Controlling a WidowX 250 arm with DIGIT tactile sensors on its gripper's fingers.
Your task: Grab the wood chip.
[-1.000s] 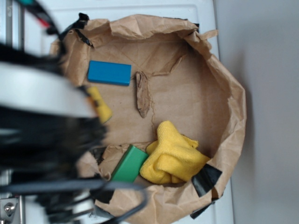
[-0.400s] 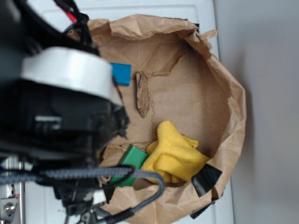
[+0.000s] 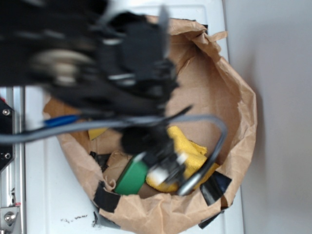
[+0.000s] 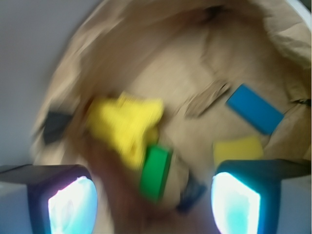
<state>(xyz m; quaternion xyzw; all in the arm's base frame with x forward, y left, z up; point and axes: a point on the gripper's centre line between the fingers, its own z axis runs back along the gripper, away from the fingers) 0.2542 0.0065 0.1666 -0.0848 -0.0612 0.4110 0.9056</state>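
The wood chip [image 4: 207, 99] is lying untouched on the brown paper [image 4: 161, 68] beside the blue block [image 4: 254, 108], now hidden from the exterior view because the arm is swinging in over it. The gripper [image 4: 153, 197] is travelling with its jaws spread and empty, still well short, so the descent is yet to come.

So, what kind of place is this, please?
Probably a lab bench for robot practice, not a home. A crumpled brown paper nest sits on a white table, holding toy-like items: a blue block, a green block and a yellow cloth.
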